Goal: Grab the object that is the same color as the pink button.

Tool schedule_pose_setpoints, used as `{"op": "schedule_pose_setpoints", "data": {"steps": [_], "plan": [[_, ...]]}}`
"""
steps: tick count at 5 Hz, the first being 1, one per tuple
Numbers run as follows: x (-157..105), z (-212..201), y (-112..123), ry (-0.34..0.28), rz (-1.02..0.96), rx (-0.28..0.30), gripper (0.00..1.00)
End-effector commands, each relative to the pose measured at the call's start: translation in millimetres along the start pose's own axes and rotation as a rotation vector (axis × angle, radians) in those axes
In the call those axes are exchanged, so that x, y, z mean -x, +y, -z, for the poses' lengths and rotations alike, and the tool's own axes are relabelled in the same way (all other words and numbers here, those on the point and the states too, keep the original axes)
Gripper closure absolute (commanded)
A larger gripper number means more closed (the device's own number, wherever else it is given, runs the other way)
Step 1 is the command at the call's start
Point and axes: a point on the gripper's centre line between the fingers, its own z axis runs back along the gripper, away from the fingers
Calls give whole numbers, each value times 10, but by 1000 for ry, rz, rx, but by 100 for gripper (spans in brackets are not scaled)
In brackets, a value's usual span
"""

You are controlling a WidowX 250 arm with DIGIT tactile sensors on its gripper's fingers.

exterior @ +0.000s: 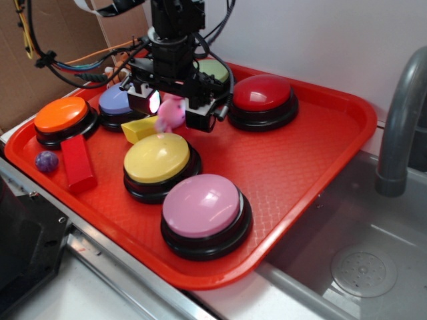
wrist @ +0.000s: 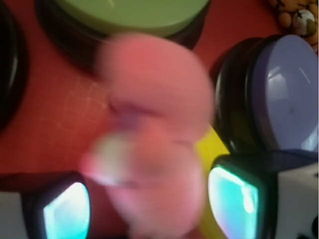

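While it hangs above the red tray [exterior: 313, 167], the gripper [exterior: 172, 112] has its fingers closed on the pink pig toy [exterior: 171, 113], behind the pink button [exterior: 202, 205].

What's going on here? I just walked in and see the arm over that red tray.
The WidowX arm's pincer is at a small pink plush toy, which sits between its fingers above the red tray, near the yellow wedge block. The toy is blurred in both views, so a firm grip can't be confirmed. It matches the pink button at the tray's front. The yellow button sits just below the pincer.
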Motion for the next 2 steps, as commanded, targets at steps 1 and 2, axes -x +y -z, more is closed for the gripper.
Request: {"op": "schedule_pose_setpoints", "data": {"steps": [1, 2], "plan": [[-79, 37, 66, -14, -22, 2, 99], [-89, 65, 102, -5, -25, 11, 99]]}}
